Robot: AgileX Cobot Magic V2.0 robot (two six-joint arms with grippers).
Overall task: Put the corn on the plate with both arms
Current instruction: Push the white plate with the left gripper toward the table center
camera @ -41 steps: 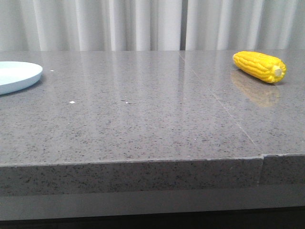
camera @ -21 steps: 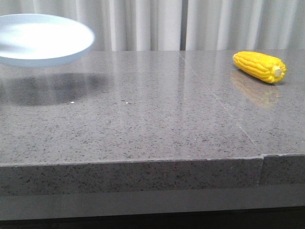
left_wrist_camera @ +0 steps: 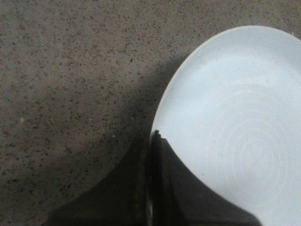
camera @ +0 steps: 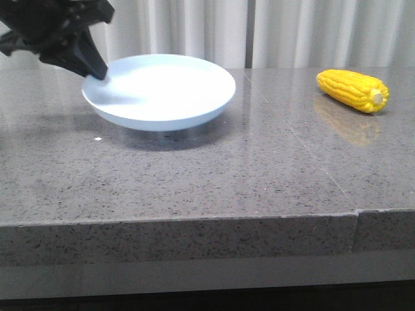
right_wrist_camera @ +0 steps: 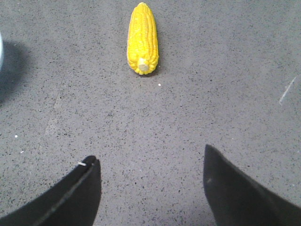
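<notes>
The pale blue-white plate hangs just above the grey table, left of centre. My left gripper is shut on its left rim; in the left wrist view the gripper pinches the plate at its edge. The yellow corn lies on the table at the far right, stub end toward the front right. In the right wrist view the corn lies ahead of my right gripper, which is open, empty and well short of it. The right gripper does not show in the front view.
The grey speckled table has a front edge near the camera and a seam running from the back middle to the front right. White curtains hang behind. A few small white specks lie on the table.
The plate has moved from the far left, lifted off the table, to the right toward the middle. My left gripper has come into the front view holding it. The corn has not moved.
</notes>
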